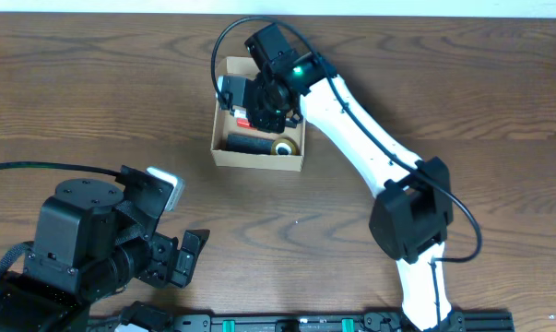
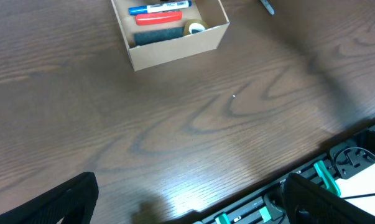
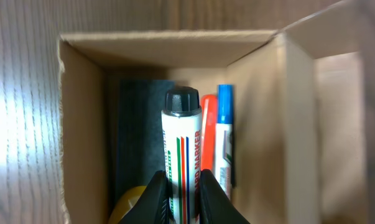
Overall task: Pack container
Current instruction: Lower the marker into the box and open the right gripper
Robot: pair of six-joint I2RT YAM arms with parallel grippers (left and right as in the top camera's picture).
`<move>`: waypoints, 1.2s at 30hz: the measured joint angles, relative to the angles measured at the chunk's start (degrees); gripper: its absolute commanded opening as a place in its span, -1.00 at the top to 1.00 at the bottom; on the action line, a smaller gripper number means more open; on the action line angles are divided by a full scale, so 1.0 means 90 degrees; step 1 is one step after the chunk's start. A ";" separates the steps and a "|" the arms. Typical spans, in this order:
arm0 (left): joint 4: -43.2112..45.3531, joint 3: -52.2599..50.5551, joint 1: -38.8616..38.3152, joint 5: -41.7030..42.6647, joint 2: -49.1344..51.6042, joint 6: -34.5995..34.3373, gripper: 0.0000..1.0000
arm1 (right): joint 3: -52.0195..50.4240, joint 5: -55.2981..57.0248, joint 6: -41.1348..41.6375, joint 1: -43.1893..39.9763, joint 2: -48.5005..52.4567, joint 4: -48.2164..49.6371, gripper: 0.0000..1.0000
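— Brown wood-grain table (image 1: 93, 101) fills every view, with a black rail (image 1: 287, 323) carrying green clips along its near edge. Where's the box?

— Towards the far side, middle of the table. The cardboard box (image 1: 257, 159) sits flat and open on top

— And the right arm?

— Its white links stretch diagonally across the table from the near edge, so the right gripper (image 3: 184, 186) hangs directly over the box, pointing down into it. The fingers are clamped on a white marker (image 3: 182, 134) with a black cap and green and red stripes, which is held above the contents

— What's inside?

— A black block (image 3: 137, 124) along one wall, a yellowish tape roll (image 1: 282, 146), then a red marker (image 3: 208, 118) and a blue marker (image 3: 225, 112) side by side

— The left arm?

— Held high at the near left corner, well apart from the box. The left gripper (image 1: 181, 256) is spread wide over bare wood with nothing between its fingers (image 2: 69, 199)
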 measured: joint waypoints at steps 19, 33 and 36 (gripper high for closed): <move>0.0002 0.0000 0.0000 0.0000 0.0000 0.0000 -0.91 | -0.0019 -0.0051 -0.0454 0.0000 0.0872 0.0236 0.50; 0.0000 0.0000 0.0000 0.0000 0.0000 0.0000 -0.91 | -0.0010 -0.0049 0.0396 0.0000 0.0719 0.0250 -0.03; 0.0000 0.0000 0.0000 0.0000 0.0000 0.0000 -0.91 | -0.0010 -0.0007 0.0544 -0.0002 0.0301 0.0141 -0.01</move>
